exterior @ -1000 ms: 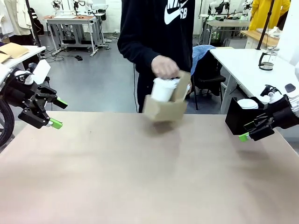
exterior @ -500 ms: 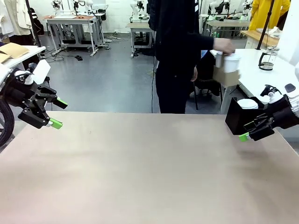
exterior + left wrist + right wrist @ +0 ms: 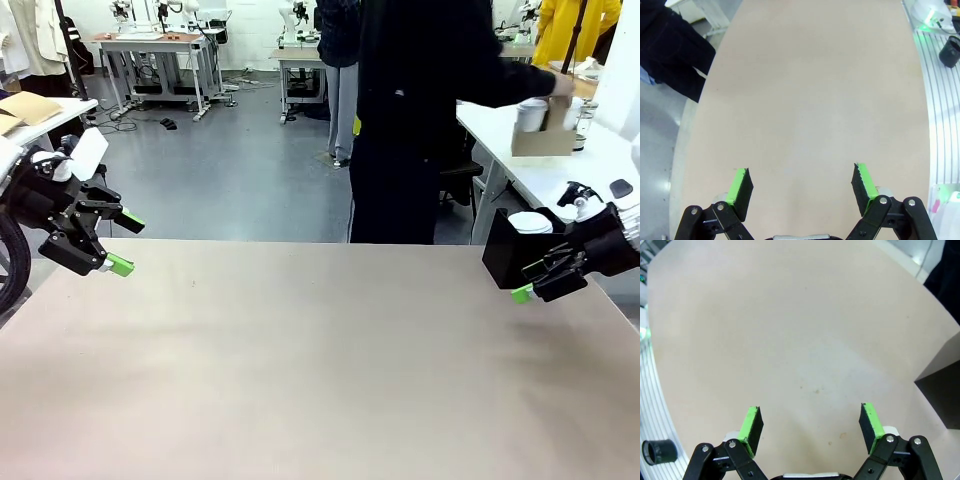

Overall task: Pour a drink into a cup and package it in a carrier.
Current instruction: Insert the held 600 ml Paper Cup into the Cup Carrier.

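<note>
A person (image 3: 420,120) stands behind the table (image 3: 320,360), turned toward a side table (image 3: 545,170) at the right, holding a carrier (image 3: 543,140) with a cup (image 3: 532,113) in it above that surface. A box (image 3: 510,255) sits at the table's right edge, a shorter cup (image 3: 530,222) inside it.

The front camera is looking across the table (image 3: 320,370) from the robot's side. Both wrist cameras are looking down at that same tabletop.
</note>
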You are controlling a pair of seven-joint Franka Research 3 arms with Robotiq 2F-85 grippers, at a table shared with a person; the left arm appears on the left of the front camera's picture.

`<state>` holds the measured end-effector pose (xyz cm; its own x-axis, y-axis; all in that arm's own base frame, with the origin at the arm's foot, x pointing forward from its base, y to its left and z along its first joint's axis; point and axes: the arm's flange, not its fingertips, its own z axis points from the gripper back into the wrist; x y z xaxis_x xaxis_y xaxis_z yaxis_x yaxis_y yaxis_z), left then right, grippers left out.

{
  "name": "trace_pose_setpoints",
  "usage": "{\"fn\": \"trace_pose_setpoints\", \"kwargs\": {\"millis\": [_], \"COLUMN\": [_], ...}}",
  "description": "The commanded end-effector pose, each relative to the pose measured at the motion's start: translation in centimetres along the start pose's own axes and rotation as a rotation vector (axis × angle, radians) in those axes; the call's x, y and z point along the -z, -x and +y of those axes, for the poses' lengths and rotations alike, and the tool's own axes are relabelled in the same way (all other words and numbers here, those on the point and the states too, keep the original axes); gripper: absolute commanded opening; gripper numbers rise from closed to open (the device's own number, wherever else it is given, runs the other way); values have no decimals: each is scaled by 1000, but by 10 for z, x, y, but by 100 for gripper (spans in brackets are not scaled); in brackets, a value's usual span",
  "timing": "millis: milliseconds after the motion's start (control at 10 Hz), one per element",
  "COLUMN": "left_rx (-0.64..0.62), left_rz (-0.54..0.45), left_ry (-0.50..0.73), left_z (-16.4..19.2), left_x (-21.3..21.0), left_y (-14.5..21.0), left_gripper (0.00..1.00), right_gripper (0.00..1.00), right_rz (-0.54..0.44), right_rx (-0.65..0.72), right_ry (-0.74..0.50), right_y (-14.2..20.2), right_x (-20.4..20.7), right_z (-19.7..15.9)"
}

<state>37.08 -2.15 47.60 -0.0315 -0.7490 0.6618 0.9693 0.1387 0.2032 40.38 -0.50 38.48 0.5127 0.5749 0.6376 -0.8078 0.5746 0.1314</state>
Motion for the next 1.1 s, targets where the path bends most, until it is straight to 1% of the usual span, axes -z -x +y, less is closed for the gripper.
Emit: {"fn": "trace_pose_setpoints", "kwargs": {"millis": [0,1000], "left_rx": [17,17], "left_rz": [-27,-27], "left_ry": [-2,-2], "left_z": [1,1], "left_x": [1,1], "left_y": [2,2], "left_gripper": [100,100], "right_gripper": [97,97], "right_rz": [3,3], "right_rx": [-7,-7], "right_ry": [13,13], "right_y": [-1,-1], "right_x": [-1,-1], "right_z": [-1,-1]}}
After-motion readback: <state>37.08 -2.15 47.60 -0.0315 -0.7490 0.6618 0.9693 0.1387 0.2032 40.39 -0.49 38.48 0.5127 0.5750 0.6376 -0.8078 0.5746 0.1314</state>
